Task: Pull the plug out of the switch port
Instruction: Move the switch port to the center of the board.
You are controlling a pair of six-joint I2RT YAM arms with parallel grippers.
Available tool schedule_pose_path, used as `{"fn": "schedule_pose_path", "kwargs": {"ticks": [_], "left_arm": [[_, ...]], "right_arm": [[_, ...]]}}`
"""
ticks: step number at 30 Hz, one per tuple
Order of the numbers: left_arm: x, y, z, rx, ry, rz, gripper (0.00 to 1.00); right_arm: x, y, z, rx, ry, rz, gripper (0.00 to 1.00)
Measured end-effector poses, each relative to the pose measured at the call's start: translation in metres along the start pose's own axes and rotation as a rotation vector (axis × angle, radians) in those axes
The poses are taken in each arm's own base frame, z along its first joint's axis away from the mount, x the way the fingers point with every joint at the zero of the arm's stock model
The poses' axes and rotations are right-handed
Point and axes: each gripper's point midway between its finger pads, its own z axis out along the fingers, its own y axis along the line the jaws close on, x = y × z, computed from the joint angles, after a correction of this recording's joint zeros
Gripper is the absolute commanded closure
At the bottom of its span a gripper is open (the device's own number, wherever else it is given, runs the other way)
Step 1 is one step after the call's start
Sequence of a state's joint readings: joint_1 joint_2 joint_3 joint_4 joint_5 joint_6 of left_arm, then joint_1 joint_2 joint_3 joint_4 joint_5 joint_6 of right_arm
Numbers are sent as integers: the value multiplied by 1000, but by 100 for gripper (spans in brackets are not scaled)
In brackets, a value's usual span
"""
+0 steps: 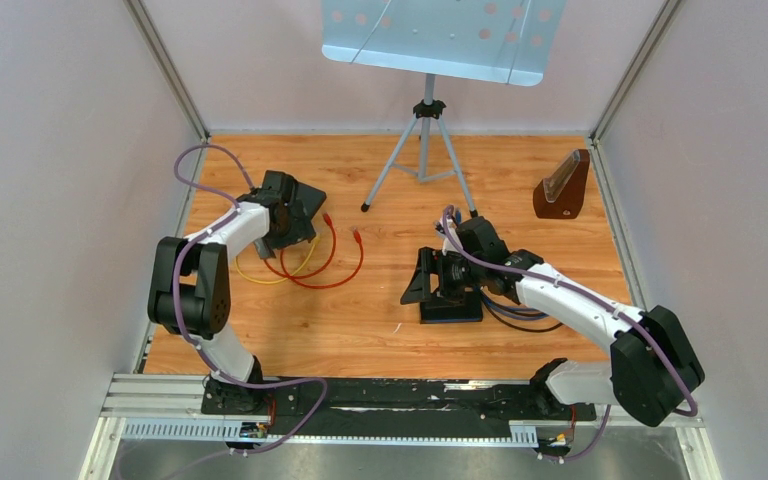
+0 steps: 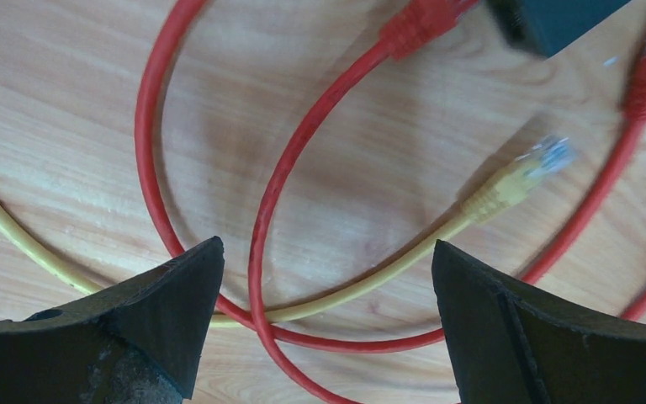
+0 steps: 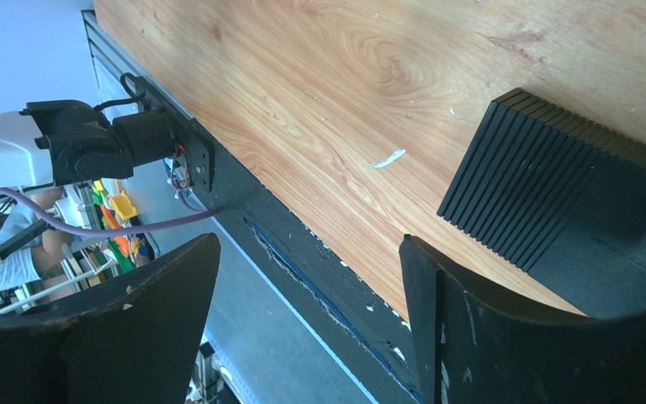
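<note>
A black switch (image 1: 298, 196) lies at the back left, and its dark corner shows in the left wrist view (image 2: 555, 21). A red plug (image 2: 416, 25) on a red cable (image 2: 277, 194) reaches the switch's edge; the joint is blurred. A yellow cable (image 1: 280, 272) ends in a loose plug (image 2: 517, 177) on the wood. My left gripper (image 1: 288, 228) is open and empty above the crossing cables (image 2: 326, 252). My right gripper (image 1: 425, 282) is open and empty (image 3: 309, 244), next to a black ribbed box (image 3: 547, 194).
Two loose red plug ends (image 1: 358, 237) lie mid-table. The black box (image 1: 452, 308) has dark cables (image 1: 520, 315) behind it. A tripod (image 1: 422, 150) with a blue panel stands at the back, and a brown wedge block (image 1: 562, 188) at back right. The table's front edge (image 3: 303, 227) is well in front of my right gripper.
</note>
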State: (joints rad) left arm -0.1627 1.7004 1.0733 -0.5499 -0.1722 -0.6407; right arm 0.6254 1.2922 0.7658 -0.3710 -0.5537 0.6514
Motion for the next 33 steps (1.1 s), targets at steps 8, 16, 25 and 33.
{"fn": "schedule_pose_path", "kwargs": {"ticks": [8,16,25,33], "left_arm": [[34,14,-1,15,38,-23,5],[84,8,-22,47,50,-1,4],[125,-16,-38,116,6,28,5],[182,-51,-64,217,26,99,3]], "right_arm": [[2,-3,4,2,18,3,22],[12,-5,-3,-9,13,-3,21],[24,-6,-11,-27,0,-7,21],[32,-9,-14,-31,-1,-1,21]]}}
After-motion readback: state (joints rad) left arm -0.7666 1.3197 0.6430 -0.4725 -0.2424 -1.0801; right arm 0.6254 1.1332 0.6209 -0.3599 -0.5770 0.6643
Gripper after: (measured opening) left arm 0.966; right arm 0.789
